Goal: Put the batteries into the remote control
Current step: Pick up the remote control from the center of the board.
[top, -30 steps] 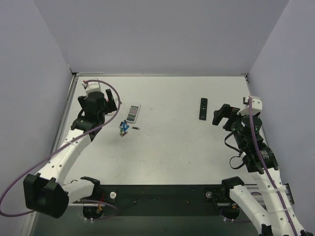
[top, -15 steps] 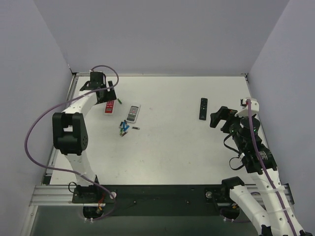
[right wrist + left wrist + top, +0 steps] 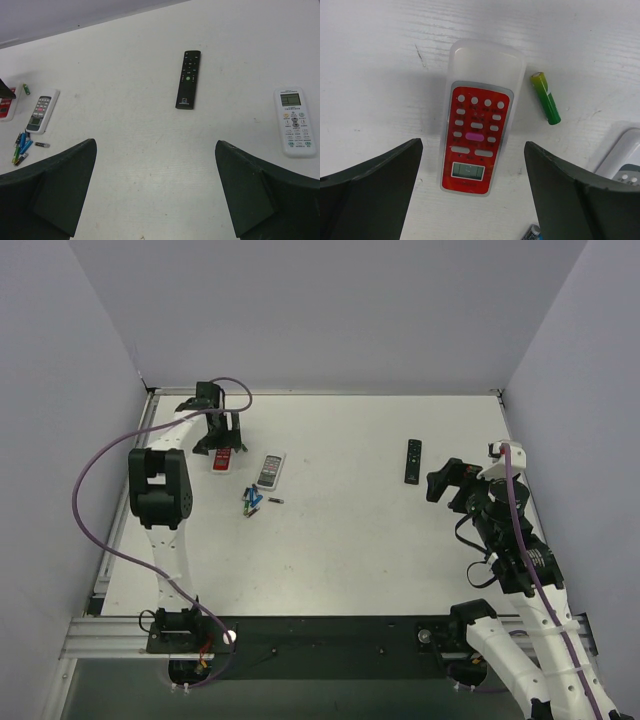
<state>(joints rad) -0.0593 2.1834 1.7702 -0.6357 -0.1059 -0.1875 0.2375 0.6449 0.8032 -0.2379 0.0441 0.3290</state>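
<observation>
Remote control (image 3: 476, 125) lies face-up beneath the spread left claw (image 3: 471, 147).

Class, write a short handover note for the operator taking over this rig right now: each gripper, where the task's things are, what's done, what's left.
Left gripper: open, holding nothing, hovering over the remote control.
Right gripper: open, empty, on the right side, far from the job.
Remote control: flat on the table, red button face up. One green battery lies beside it, not touching. The other batteries sit in a loose pile near the grey-faced remote.
Done: no battery loaded, as far as can be seen.
Left: turn the remote control over, open its back, fit the batteries.
</observation>
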